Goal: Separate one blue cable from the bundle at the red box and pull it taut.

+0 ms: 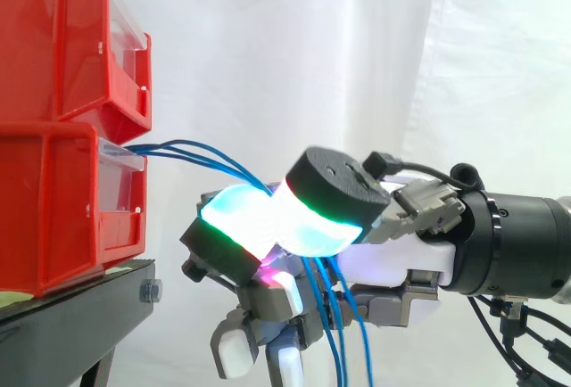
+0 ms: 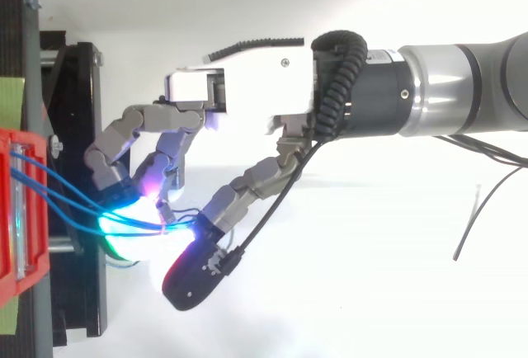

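Note:
Blue cables [image 1: 198,152] come out of the lower red bin [image 1: 53,209] and run right and downward into the hand [image 1: 397,262]. A cyan-glowing finger pad [image 1: 236,215] and a green-glowing thumb pad [image 1: 312,226] are pressed together on the strands, just right of the bin. Below the pinch the cables hang down past the palm. From above, the cables [image 2: 66,199] leave the bin [image 2: 15,209] spread apart and converge between the glowing pads of the hand [image 2: 247,86]. I cannot tell how many strands sit inside the pinch. The other fingers curl beneath.
A second red bin [image 1: 62,39] is stacked on the lower one. Both rest on a black stand [image 1: 85,302] with a bolted frame [image 2: 78,127]. A white curtain hangs behind. The arm comes in from the right.

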Robot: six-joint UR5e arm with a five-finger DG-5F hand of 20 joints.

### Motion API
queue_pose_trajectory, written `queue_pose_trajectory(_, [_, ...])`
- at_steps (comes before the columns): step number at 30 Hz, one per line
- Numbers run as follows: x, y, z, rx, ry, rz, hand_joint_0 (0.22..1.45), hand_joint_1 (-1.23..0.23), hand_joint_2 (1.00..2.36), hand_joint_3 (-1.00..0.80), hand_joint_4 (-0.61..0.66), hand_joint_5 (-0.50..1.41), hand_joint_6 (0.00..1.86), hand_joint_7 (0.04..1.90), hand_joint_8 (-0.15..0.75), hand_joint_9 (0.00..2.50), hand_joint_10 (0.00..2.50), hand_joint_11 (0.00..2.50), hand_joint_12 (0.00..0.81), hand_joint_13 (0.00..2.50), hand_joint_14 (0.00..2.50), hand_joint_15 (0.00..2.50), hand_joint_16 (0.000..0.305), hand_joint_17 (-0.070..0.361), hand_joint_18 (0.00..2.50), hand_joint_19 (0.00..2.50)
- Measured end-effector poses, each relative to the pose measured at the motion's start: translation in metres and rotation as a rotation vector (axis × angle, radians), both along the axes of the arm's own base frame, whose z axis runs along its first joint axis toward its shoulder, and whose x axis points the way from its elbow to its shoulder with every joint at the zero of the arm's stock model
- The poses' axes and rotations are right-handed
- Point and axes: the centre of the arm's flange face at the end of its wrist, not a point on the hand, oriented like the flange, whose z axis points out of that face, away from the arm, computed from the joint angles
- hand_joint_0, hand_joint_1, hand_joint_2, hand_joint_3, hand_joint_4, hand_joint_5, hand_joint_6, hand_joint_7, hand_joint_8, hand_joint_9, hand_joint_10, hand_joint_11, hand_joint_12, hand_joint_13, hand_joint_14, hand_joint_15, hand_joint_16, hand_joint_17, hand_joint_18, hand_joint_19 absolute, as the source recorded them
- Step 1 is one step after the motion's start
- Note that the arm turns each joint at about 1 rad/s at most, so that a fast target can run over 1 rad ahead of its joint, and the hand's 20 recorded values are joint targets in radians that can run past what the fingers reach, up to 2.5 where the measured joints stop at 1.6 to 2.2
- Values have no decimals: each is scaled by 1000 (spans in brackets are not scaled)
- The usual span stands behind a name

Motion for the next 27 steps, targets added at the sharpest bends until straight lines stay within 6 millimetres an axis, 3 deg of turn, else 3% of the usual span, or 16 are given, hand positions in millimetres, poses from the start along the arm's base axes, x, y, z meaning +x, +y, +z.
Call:
queue_pose_trajectory(2, [0,0,0,0,1,0,678,-898,1000,-500,202,-149,873,1244,390,1048,24,1112,384,815,18,531,49,110,888,618])
queue_pose_trajectory(7, [0,0,0,2,3,-1,483,-756,1000,-500,185,-152,882,1125,425,1052,19,1093,418,843,18,533,55,125,946,634])
queue_pose_trajectory(8, [0,0,0,4,4,-1,451,-636,1000,-500,184,-154,868,1072,440,1060,15,1059,432,853,18,537,59,132,967,625])
queue_pose_trajectory(11, [0,0,0,13,6,0,501,-470,1000,-500,143,-155,852,1058,411,1047,19,1043,413,828,19,535,54,122,910,658])
queue_pose_trajectory(13, [0,0,0,19,6,2,575,-446,1000,-500,121,-156,846,1079,393,1037,22,1037,391,809,19,531,50,113,866,688])
queue_pose_trajectory(15, [0,0,0,23,6,2,624,-479,1000,-500,111,-155,845,1097,390,1042,22,1044,388,806,19,531,49,111,858,693])
queue_pose_trajectory(20, [0,0,0,27,4,3,611,-660,1016,-255,103,-153,846,1116,394,1033,21,1057,390,802,19,538,50,111,852,690])
queue_pose_trajectory(27, [0,-1,0,27,4,2,685,-891,1018,-224,60,-177,871,1132,374,958,22,1066,391,786,19,532,50,112,861,644])
